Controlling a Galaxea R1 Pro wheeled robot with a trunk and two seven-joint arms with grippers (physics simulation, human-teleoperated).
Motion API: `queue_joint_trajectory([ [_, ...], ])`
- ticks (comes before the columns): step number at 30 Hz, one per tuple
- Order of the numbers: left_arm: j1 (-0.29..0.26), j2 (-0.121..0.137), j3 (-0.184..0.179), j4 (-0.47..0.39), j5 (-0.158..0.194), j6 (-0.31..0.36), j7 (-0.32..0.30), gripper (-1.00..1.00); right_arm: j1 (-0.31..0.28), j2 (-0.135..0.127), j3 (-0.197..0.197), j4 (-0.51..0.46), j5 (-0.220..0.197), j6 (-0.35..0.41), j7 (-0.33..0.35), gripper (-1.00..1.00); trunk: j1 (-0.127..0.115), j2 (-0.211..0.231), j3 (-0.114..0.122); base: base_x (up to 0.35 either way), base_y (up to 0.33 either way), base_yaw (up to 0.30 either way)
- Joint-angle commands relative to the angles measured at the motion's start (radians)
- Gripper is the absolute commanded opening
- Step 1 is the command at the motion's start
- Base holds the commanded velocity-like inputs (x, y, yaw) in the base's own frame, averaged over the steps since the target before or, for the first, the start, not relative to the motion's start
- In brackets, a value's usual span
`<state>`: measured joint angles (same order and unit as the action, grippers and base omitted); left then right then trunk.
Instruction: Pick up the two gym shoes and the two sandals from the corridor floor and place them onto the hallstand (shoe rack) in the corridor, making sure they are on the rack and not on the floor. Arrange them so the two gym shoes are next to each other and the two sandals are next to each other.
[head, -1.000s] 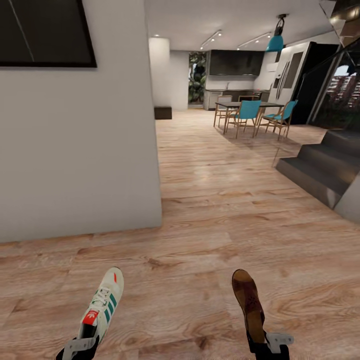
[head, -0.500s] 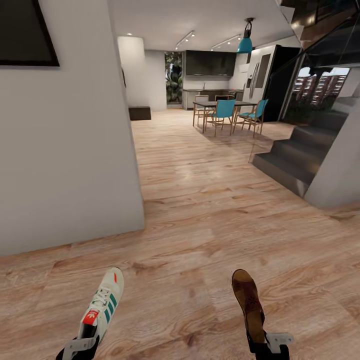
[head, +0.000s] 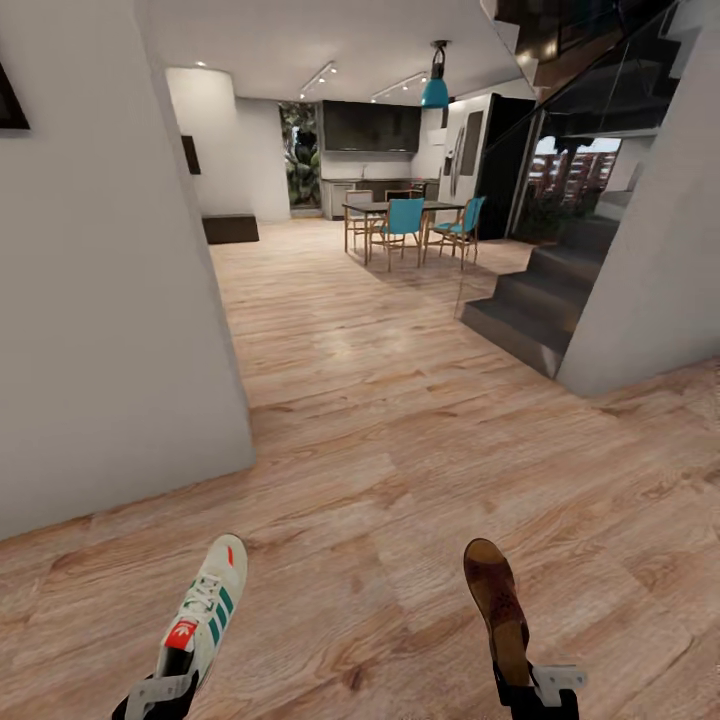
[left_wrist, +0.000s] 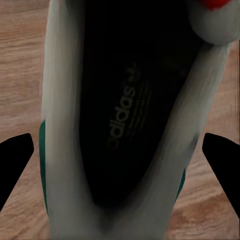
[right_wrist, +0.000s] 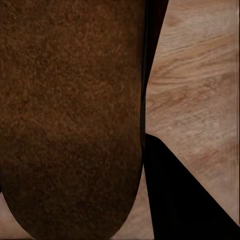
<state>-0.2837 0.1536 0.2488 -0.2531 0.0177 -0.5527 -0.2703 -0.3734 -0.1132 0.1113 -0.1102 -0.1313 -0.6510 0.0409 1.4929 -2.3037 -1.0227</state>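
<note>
A white gym shoe (head: 205, 605) with green stripes and a red tongue patch sticks out forward from my left gripper (head: 165, 682), which is shut on its heel end. In the left wrist view the gym shoe's dark insole (left_wrist: 120, 125) lies between the two black fingers (left_wrist: 14, 160). A dark-brown sandal (head: 497, 600) points forward from my right gripper (head: 530, 690), shut on its rear end. The right wrist view has the sandal (right_wrist: 70, 115) close up beside a black finger (right_wrist: 175, 200). Both are held above the wood-plank corridor floor (head: 400, 480). The hallstand is out of view.
A grey wall corner (head: 120, 350) stands close at the left. Dark stairs (head: 530, 300) and a pale wall block (head: 660, 250) rise at the right. A dining table with teal chairs (head: 405, 220) is far ahead, with open plank floor between.
The whole view has swung to the right, so the wall corner, dining set and stairs sit further left in the picture. The shoe and sandal stay in the same place in both grippers.
</note>
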Motion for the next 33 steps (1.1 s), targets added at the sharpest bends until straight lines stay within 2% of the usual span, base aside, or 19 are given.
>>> queue_joint_trajectory([
  [1, 0.000, 0.000, 0.007, 0.000, 0.003, -0.001, -0.009, -1.00, -0.001, 0.000, 0.007, 0.001, -0.014, -0.003, 0.005, -1.00, 0.000, 0.000, -0.001, 0.000, 0.000, -0.268],
  [23, 0.000, 0.001, 0.004, 0.000, 0.000, -0.003, -0.012, -1.00, -0.001, 0.000, 0.007, 0.001, -0.014, -0.003, 0.005, -1.00, 0.000, 0.000, -0.001, 0.002, 0.000, -0.268],
  [33, 0.000, 0.001, 0.006, 0.000, -0.001, -0.003, -0.011, -1.00, -0.001, 0.000, 0.007, 0.001, -0.014, -0.003, 0.005, -1.00, 0.000, 0.000, -0.001, 0.228, -0.085, -0.268],
])
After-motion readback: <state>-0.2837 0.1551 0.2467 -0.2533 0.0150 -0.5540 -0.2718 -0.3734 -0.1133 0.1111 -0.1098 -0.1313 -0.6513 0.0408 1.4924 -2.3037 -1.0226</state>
